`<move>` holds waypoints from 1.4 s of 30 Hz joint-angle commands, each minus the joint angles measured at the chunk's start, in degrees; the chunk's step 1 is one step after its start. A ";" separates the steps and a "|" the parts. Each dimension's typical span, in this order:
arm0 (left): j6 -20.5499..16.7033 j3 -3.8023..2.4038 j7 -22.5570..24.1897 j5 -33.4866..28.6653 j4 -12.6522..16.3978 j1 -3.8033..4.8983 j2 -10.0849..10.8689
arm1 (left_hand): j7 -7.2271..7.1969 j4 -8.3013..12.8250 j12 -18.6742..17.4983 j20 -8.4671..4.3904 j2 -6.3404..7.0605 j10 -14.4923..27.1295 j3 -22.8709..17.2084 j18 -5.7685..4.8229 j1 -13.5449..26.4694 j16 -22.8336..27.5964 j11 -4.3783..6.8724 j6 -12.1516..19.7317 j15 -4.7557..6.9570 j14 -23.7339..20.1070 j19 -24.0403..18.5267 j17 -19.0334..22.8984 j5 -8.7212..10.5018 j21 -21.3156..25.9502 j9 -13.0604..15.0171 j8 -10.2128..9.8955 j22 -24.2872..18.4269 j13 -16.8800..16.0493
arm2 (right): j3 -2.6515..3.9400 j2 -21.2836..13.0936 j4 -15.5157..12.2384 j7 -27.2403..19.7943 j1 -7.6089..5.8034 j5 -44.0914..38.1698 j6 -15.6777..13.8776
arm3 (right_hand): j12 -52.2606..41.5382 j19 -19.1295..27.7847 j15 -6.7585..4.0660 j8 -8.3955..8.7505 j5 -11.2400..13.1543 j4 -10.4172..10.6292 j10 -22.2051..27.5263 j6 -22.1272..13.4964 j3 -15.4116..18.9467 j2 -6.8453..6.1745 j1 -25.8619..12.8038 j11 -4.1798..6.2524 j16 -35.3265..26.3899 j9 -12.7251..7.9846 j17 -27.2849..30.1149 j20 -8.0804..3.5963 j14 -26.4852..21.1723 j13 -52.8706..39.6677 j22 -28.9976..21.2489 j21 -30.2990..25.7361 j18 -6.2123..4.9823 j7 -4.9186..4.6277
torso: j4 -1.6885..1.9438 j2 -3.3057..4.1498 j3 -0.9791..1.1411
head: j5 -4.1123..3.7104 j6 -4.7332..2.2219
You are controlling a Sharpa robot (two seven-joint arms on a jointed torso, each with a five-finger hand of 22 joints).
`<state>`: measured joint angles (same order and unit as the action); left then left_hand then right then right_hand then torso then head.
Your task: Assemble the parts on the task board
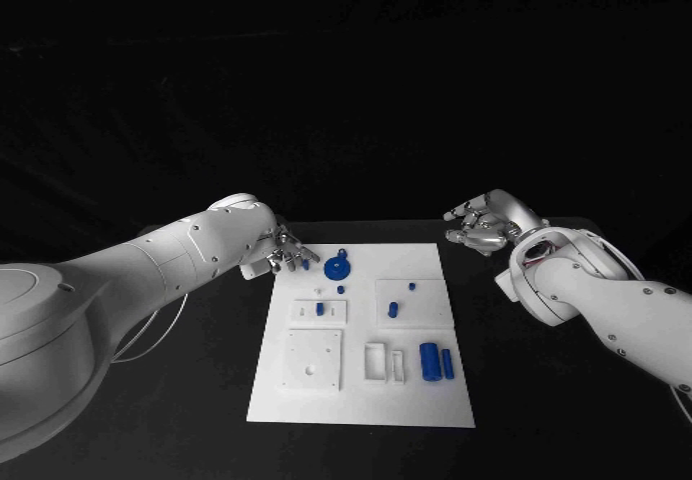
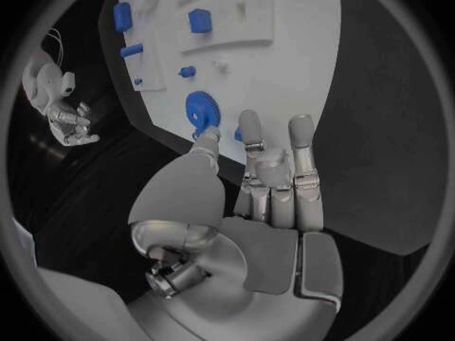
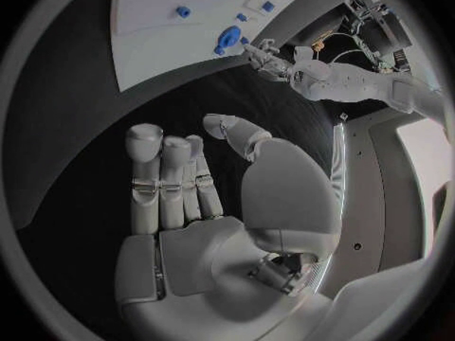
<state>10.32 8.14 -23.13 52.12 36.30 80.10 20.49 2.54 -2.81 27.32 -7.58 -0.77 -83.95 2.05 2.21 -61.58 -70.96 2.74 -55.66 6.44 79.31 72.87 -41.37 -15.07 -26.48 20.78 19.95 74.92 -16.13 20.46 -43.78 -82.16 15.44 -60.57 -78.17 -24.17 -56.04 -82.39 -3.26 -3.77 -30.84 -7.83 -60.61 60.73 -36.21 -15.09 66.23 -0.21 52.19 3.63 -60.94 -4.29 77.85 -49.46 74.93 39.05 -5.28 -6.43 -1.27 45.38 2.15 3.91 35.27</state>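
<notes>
head view: task board (image 1: 361, 400) lies flat mid-surface (image 1: 498, 420), long axis running away from the robot. Parts spread over it: round blue gear (image 1: 338, 266) near the far left corner, small blue pegs (image 1: 320, 308) in the raised blocks at mid-board, two blue cylinders (image 1: 436, 362) lying at near right.
head view, hands: left hand (image 1: 283, 254) sits at the board's far left edge, just beside the gear, probably staged to pick the small blue piece by its fingertips. Right hand (image 1: 486, 226) is off the far right corner, over bare surface, well apart from any part.

left wrist view: left hand (image 2: 270, 182) has its fingers extended toward the gear (image 2: 202, 110). A small blue piece (image 2: 238, 134) shows between the thumb tip and a fingertip. Can't tell whether it is pinched or just lying behind them.

right wrist view: right hand (image 3: 189, 189) released, fingers loosely apart, nothing in the palm. Board's far end (image 3: 161, 38) and gear (image 3: 227, 38) lie ahead of it. Looks parked so the left arm can work freely.
</notes>
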 commanded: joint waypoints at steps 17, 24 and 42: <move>1.04 -0.01 1.22 -0.71 -0.97 -0.32 -0.46 | -0.53 4.00 0.03 -0.06 -5.93 -0.65 -1.45 -0.78 -3.75 -0.26 -0.30 -0.05 0.13 -0.48 -0.36 0.25 -2.50 -0.08 1.13 1.29 1.05 0.04 | 0.05 0.17 -0.06 -0.35 -0.01 -0.24 0.03 | 0.34 0.11 -0.11 0.24 0.09 -0.07 0.22 -0.29 0.18 0.25 0.02 -0.13 -0.27 -0.08 0.05 -0.11 -0.45 0.04 3.93 -0.32 -1.13 -0.03 | 0.05 0.07 -0.01 | -0.19 0.22; 0.83 -0.02 1.61 -1.26 -1.00 -0.33 -0.52 | -0.75 5.27 0.12 -0.02 -7.57 -0.49 -2.50 -0.79 -4.17 -0.32 -0.25 0.76 0.10 -0.60 -0.48 0.29 -2.69 -0.10 2.88 2.63 1.06 -0.01 | 0.05 0.22 -0.01 -0.26 -0.01 -0.61 0.20 | 0.34 0.11 -0.11 0.24 0.09 -0.07 0.22 -0.29 0.18 0.25 0.02 -0.13 -0.27 -0.08 0.05 -0.11 -0.45 0.04 3.93 -0.32 -1.13 -0.03 | -0.02 0.10 -0.02 | -0.16 0.31; -3.46 -0.06 2.85 -4.38 0.97 -0.28 0.78 | -1.94 11.44 0.41 0.01 -8.96 -1.06 -10.76 -0.53 -3.96 -0.99 0.18 0.25 0.27 -0.13 -0.60 -0.49 -9.48 -0.55 16.43 7.77 1.09 0.07 | 0.05 -0.04 0.10 -0.05 -0.01 -0.69 0.66 | 0.25 0.02 -0.11 0.23 -0.02 -0.03 0.25 -0.25 0.12 0.24 0.02 -0.13 -0.22 -0.08 0.07 -0.11 -0.48 0.18 3.99 -0.40 -1.10 -0.03 | 0.12 -0.02 -0.13 | 0.11 0.45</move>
<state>9.22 8.11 -21.27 49.30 36.83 79.76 21.20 1.40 7.82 27.55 -7.59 -9.35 -83.95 -7.70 2.21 -66.03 -71.62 2.74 -54.30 6.64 79.11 72.46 -41.83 -24.25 -26.71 28.61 27.06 74.90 -16.11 20.48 -43.77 -82.00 15.54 -60.58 -78.33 -24.09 -56.05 -82.40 -3.26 -3.77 -30.84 -7.83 -60.62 60.74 -36.22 -15.09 66.23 -0.22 52.19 3.63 -60.95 -4.29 77.85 -49.32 74.91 38.85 -5.28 -6.42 -1.13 45.38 2.05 3.93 35.72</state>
